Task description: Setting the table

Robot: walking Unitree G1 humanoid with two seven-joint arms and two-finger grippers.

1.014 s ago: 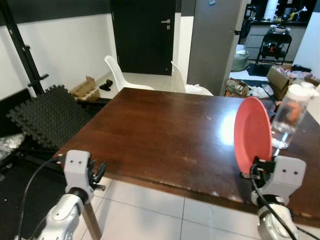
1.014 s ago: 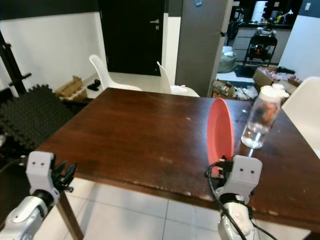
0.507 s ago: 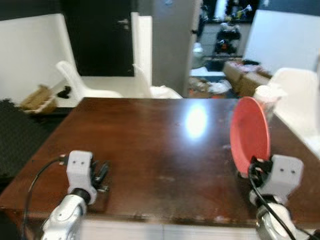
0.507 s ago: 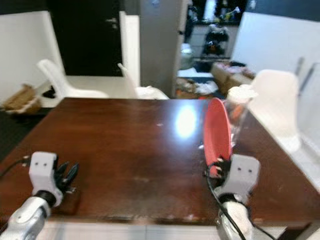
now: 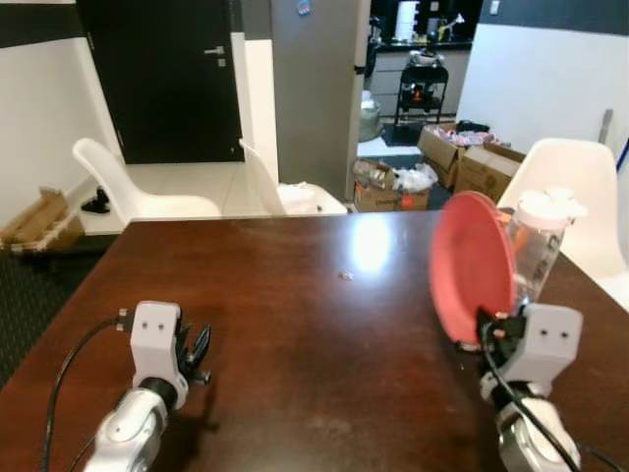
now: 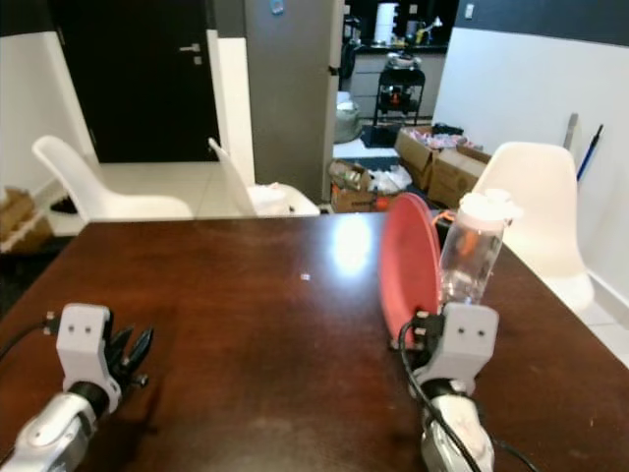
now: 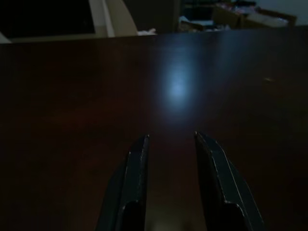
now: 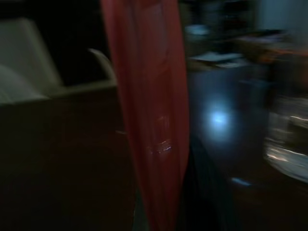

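Table (image 5: 295, 295) of dark brown wood lies before the robot, with a patch of glare near its far edge. The right gripper (image 5: 484, 327) pinches the lower rim of a red plate (image 5: 470, 265), holding it on edge, nearly upright, above the right side of the table; in the right wrist view the plate (image 8: 149, 110) stands between the fingers, blurred. A clear bottle (image 5: 536, 251) with a white cap stands on the table just behind the plate, partly hidden by it. The left gripper (image 7: 169, 144) hangs low over the near left part of the table, its two black fingers (image 7: 137, 163) spread slightly apart with nothing between them. White chairs (image 5: 138, 187) stand at the far side of the table, and another white chair (image 6: 536, 197) stands at its right. Cardboard boxes (image 5: 472, 162) lie on the floor beyond.
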